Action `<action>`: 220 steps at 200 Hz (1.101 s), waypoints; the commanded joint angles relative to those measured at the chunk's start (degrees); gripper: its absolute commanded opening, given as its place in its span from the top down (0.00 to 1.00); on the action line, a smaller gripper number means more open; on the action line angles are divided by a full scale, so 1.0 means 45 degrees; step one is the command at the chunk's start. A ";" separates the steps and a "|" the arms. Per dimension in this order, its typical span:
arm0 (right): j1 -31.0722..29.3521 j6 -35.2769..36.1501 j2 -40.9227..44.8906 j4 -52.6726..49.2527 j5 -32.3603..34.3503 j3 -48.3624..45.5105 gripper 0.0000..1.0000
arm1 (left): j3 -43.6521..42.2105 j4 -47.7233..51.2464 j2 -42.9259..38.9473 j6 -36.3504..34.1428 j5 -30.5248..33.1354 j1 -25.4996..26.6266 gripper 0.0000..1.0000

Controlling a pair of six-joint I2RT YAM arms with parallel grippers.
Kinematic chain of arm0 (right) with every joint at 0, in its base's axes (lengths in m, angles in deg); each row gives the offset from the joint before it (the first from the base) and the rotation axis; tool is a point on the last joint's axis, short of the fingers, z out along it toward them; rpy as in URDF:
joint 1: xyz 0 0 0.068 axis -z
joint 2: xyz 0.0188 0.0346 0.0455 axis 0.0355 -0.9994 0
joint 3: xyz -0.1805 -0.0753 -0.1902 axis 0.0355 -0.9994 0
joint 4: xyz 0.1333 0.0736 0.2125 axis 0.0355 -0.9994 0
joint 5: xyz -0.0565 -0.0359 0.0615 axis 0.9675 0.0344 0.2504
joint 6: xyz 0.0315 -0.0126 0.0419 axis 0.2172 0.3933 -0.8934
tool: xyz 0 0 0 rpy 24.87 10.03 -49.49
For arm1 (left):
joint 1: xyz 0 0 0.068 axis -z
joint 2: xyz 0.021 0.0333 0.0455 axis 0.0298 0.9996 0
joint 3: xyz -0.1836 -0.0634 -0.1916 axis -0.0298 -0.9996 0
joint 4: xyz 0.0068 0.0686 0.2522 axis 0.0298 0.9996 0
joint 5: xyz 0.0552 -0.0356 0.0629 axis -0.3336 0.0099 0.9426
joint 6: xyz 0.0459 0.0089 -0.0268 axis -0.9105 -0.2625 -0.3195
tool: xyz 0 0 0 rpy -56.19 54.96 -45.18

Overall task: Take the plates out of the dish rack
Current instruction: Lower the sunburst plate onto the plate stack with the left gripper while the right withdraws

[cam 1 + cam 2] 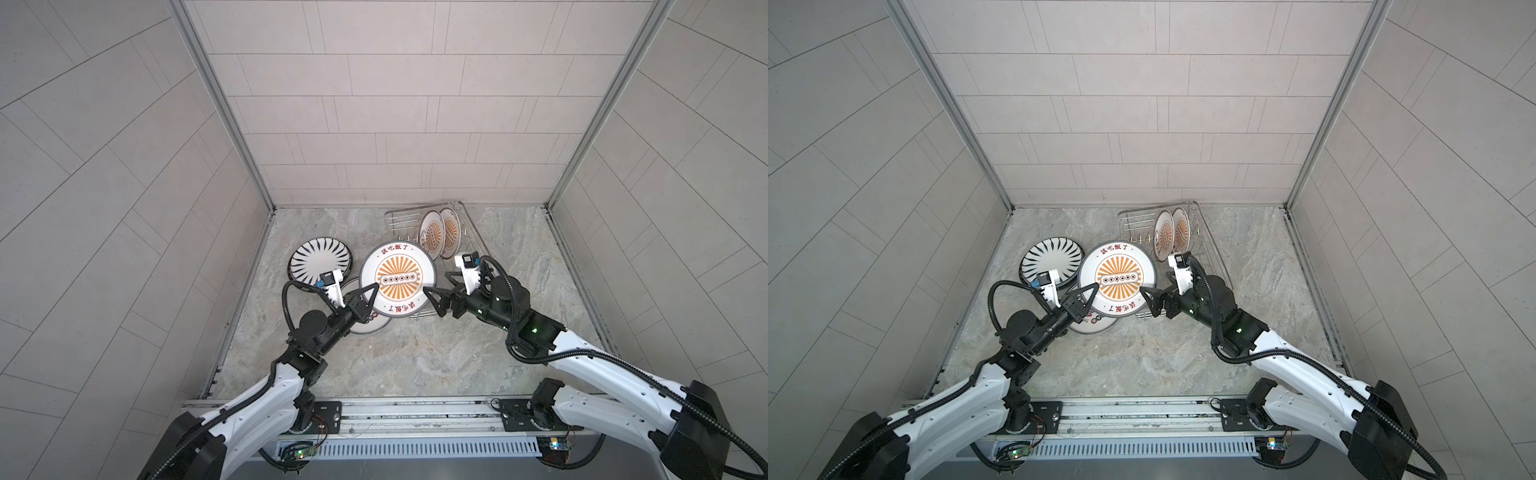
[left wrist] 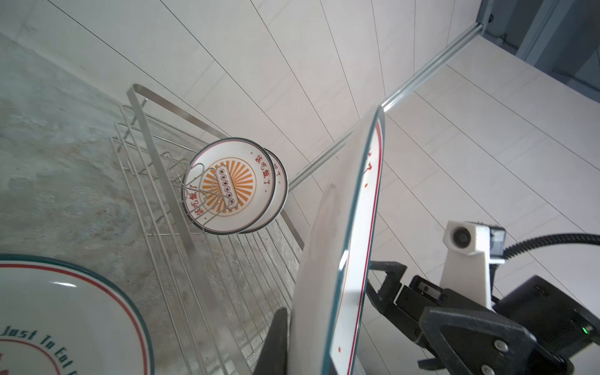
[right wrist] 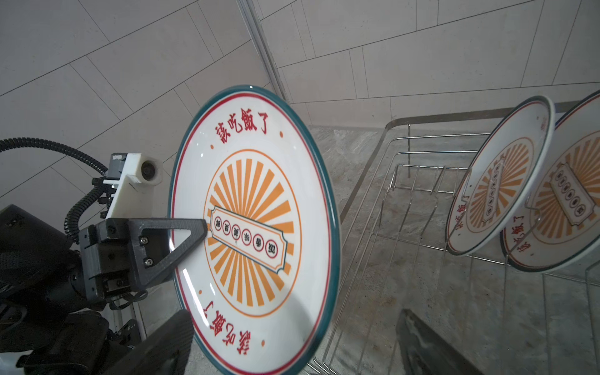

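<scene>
**Sunburst plate held level between two arms**

The left gripper (image 1: 372, 290) pinches one rim of the sunburst plate (image 1: 398, 258), which is face up with its banner running toward the right gripper (image 1: 436, 281). That gripper's jaws stand spread at the opposite rim. Just beyond it, upright plates (image 1: 432, 235) lean in the dish rack (image 1: 470, 226). A lettered plate (image 1: 368, 326) lies under the left gripper and a striped plate (image 1: 318, 261) beyond it. Bare table (image 1: 415, 361) opens toward both arms.

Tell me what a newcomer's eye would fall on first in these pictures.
First comes the big sunburst plate at the centre. It is held above the table by the left gripper, which is clamped on its rim, while the right gripper stands open at the opposite edge. Behind it to the right, two more sunburst plates stand upright in the dish rack, and a black-striped plate lies to the left.
</scene>
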 commanded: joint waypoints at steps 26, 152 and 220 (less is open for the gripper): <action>-0.0513 0.0597 -0.0162 -0.0136 0.0346 0.0408 0.00 | -0.0427 -0.0375 -0.0414 0.1620 0.0245 -0.1211 1.00; -0.2409 0.1712 -0.3216 -0.0478 0.1629 0.2166 0.00 | -0.0889 0.2925 -0.2503 0.3031 0.1387 -0.2302 1.00; -0.2620 0.1763 -0.4044 -0.0770 0.2476 0.2737 0.00 | -0.0757 0.6956 -0.4028 0.4273 0.3006 -0.2452 1.00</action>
